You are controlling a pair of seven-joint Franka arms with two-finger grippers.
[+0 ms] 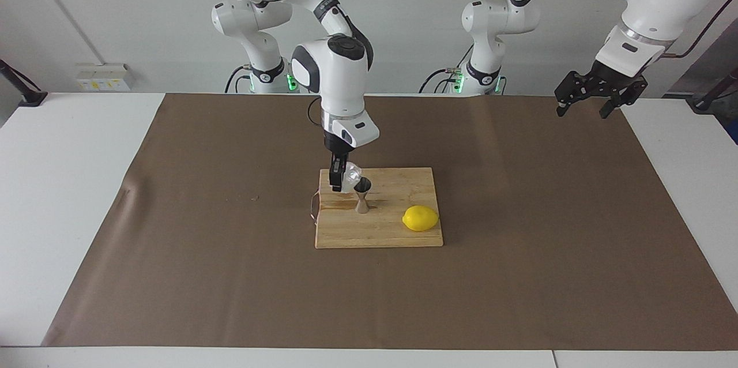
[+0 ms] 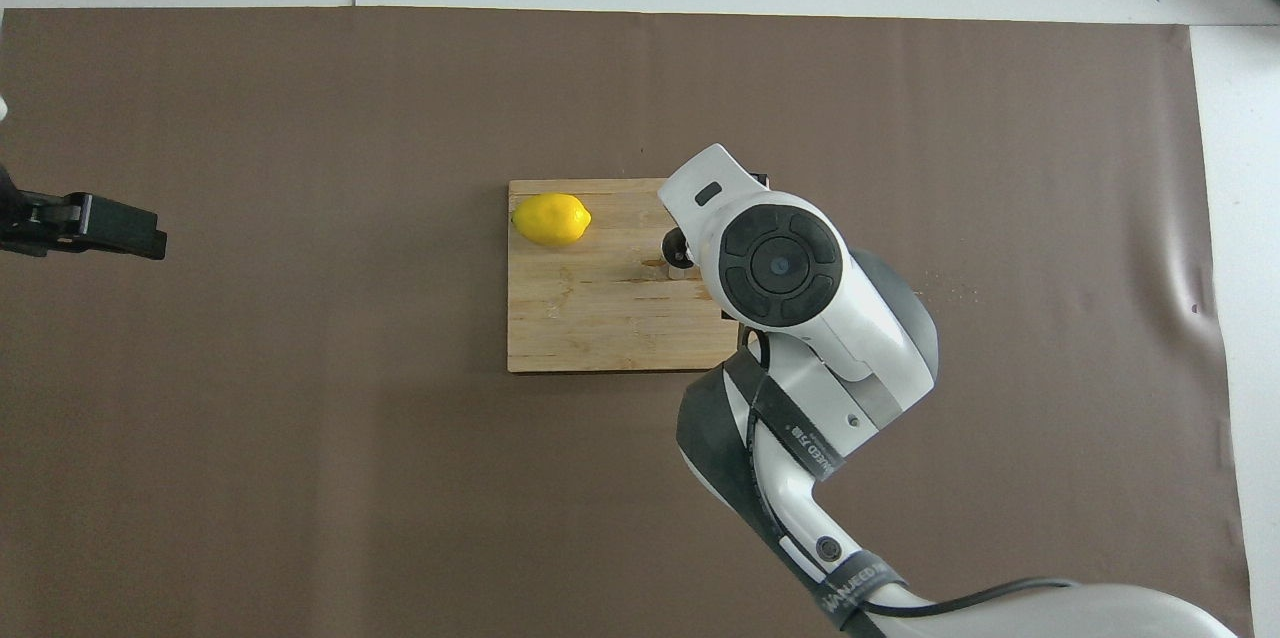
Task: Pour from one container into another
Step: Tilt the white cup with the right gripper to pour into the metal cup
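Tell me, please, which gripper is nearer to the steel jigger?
Right. The right gripper holds the glass tumbler tipped against the steel jigger; the left gripper waits, open, above the table's left-arm end.

The only lettering stood on the black band (image 2: 842,586) wrapped round the lower link of the right arm (image 2: 800,438) in the overhead view: white capitals ran along it, cut off by the curve of the band and too small to read with certainty. A second black band (image 2: 800,438) higher on the same arm carried a short white mark, likewise not legible. The yellow and white labels on the wall box (image 1: 104,77) in the facing view could not be read
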